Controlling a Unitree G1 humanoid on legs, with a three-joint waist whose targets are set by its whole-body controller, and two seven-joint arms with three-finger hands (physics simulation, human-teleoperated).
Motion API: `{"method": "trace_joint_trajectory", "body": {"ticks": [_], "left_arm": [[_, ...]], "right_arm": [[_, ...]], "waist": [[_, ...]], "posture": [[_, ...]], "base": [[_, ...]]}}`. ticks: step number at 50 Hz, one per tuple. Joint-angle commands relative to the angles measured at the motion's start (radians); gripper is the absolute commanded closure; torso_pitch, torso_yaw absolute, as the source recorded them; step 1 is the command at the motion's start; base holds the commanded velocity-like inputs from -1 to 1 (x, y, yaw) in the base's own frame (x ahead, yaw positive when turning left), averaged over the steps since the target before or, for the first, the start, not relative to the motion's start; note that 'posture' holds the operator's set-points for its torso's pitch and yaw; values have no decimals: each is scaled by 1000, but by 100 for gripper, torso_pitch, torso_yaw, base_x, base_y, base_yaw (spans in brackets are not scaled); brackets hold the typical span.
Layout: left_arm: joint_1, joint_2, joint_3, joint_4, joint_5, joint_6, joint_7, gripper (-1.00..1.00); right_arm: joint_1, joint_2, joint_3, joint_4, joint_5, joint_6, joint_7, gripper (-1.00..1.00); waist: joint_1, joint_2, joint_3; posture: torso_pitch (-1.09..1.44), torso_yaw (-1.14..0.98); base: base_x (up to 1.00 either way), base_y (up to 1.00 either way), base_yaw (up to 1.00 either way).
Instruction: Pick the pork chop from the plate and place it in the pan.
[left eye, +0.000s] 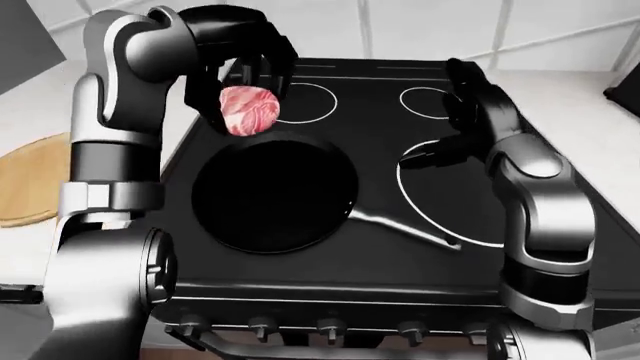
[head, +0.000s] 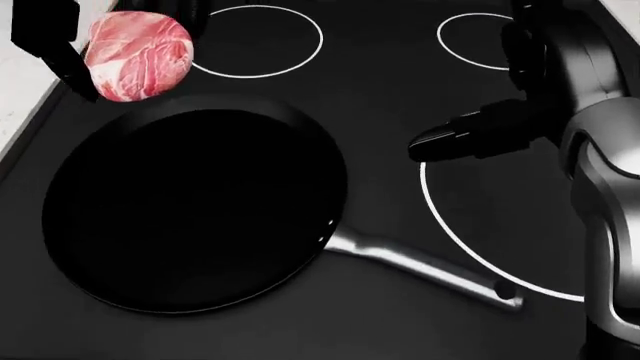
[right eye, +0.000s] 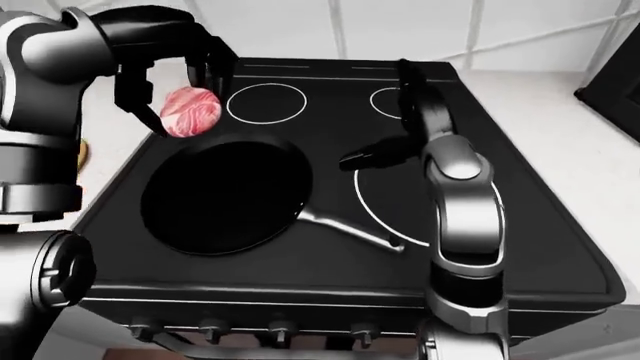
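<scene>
Over the stove, left-eye view:
Pork chop (left eye: 248, 110): gripped by the left hand (left eye: 245, 64), whose black fingers are closed round it from above; it is held in the air just above the pan's upper rim.
Pan (left eye: 272, 192): seated on the black stove (left eye: 400, 247), its handle (left eye: 400, 227) pointed to the lower right.
Right hand (left eye: 440, 150): held over the large burner ring (left eye: 445, 195), fingers stretched toward the pan, nothing grasped.
Cutting board (left eye: 30, 184): seen on the counter at the left edge.

Head view:
Pork chop (head: 139, 55): seen at the top left, beside the pan's rim rather than inside the pan (head: 195, 206).
Right hand (head: 470, 137): unclenched, pointed left, apart from the handle (head: 420, 266).

Right-eye view:
Left hand (right eye: 165, 64): clasped on the pork chop (right eye: 190, 112) above the pan's (right eye: 225, 195) upper left edge.
Knobs (right eye: 250, 328): lined along the stove's lower face.
</scene>
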Motion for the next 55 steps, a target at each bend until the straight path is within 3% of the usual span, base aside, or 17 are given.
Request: {"method": "trace_joint_trajectory", "body": {"ticks": [1, 10, 22, 42, 45, 46, 47, 55], "left_arm": [[-13, -2, 18, -86, -23, 26, -5, 97], [157, -32, 38, -421, -119, 111, -141, 96], [186, -18, 43, -426, -141, 98, -124, 97], [364, -207, -32, -683, -42, 179, -165, 97], [364, -204, -27, -650, -36, 155, -152, 97], [373, -202, -27, -655, -34, 150, -152, 96], [376, -198, -25, -650, -31, 143, -151, 97], [325, -166, -8, -570, -34, 121, -134, 97]], "right_arm": [[-33, -13, -9, -33, -2, -25, -4, -100], [-30, -11, -13, -45, 3, -13, -6, -100], [-23, -7, -9, -35, 7, -26, -14, -100], [8, -7, -14, -17, 16, -67, -20, -100], [11, -3, -11, -21, 14, -66, -22, -100], [22, -1, -16, 33, 17, -131, -23, -100], [27, 4, -7, -31, 13, -70, -24, -100], [31, 6, -11, -35, 13, -69, -23, -100]], "waist": [[1, -1, -32], [-2, -2, -29], [2, -2, -26], [6, -9, -24], [7, -11, -25], [7, -10, -26], [6, -9, -25], [8, -10, -30]], "posture": [[0, 0], [0, 0], [0, 0], [0, 0], [0, 0], [0, 0], [0, 0], [0, 0]], "base": [[0, 0, 0], [0, 0, 0], [0, 0, 0], [0, 0, 0], [0, 0, 0], [0, 0, 0], [0, 0, 0], [0, 0, 0]]}}
